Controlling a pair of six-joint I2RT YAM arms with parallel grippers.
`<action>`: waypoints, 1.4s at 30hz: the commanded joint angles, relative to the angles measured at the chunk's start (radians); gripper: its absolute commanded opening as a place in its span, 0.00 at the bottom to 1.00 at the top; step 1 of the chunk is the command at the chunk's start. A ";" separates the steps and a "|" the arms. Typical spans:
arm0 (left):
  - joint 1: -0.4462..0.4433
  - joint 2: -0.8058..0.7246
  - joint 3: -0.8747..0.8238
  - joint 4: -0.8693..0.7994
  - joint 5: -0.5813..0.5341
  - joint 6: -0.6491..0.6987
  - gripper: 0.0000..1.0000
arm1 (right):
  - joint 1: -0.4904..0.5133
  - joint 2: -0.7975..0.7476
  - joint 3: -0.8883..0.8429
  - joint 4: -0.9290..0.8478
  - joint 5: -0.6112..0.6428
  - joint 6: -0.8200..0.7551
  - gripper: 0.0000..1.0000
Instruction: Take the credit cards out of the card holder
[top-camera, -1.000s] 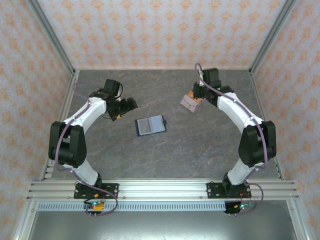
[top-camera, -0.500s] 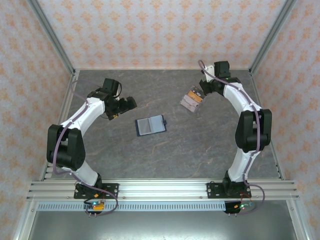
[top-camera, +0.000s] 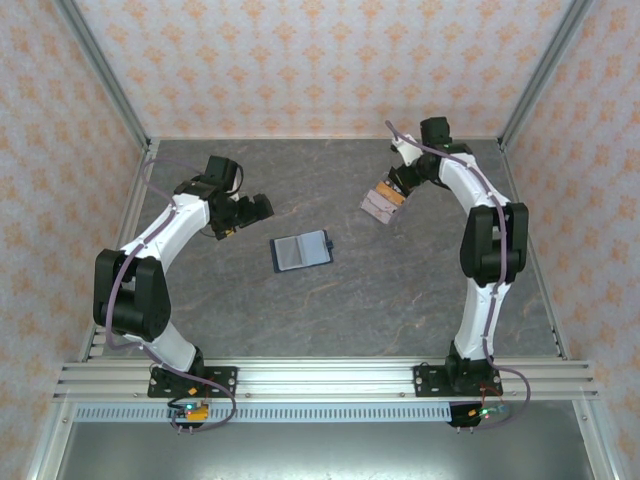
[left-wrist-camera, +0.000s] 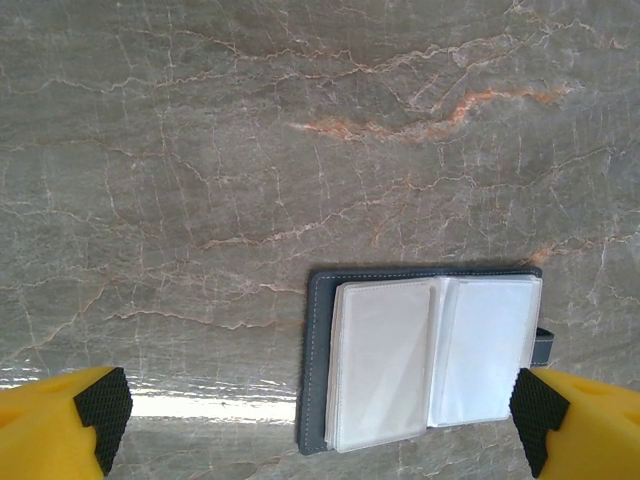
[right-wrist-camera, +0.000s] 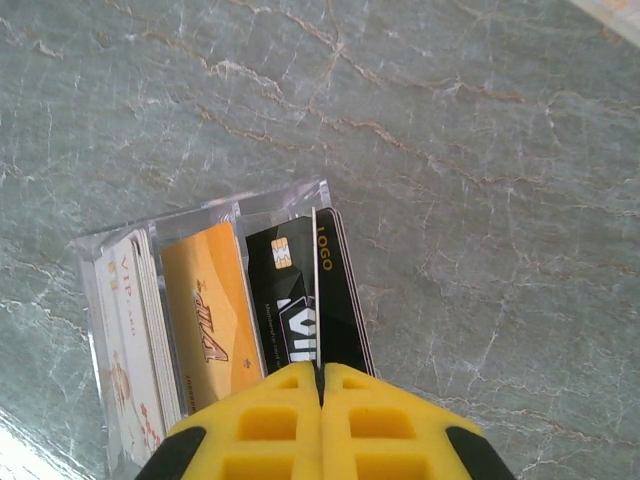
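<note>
Several credit cards (right-wrist-camera: 200, 310) lie piled well right of the open card holder (left-wrist-camera: 420, 360), whose sleeves look empty, so the task seems barely begun; left claw (left-wrist-camera: 318, 412) gapes over the holder, right claw (right-wrist-camera: 322, 378) is closed above the pile.

grey marbled tabletop (top-camera: 400, 290); patterned walls (top-camera: 300, 60)
</note>
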 joint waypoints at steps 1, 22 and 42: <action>0.004 0.002 0.024 -0.035 -0.001 0.025 1.00 | -0.001 0.018 0.059 -0.071 0.001 -0.035 0.03; 0.004 -0.027 -0.060 0.032 0.050 -0.043 1.00 | 0.148 -0.234 -0.128 0.049 0.141 0.651 0.49; -0.079 0.134 -0.083 0.097 0.247 -0.083 0.53 | 0.582 -0.114 -0.324 0.183 0.065 1.280 0.53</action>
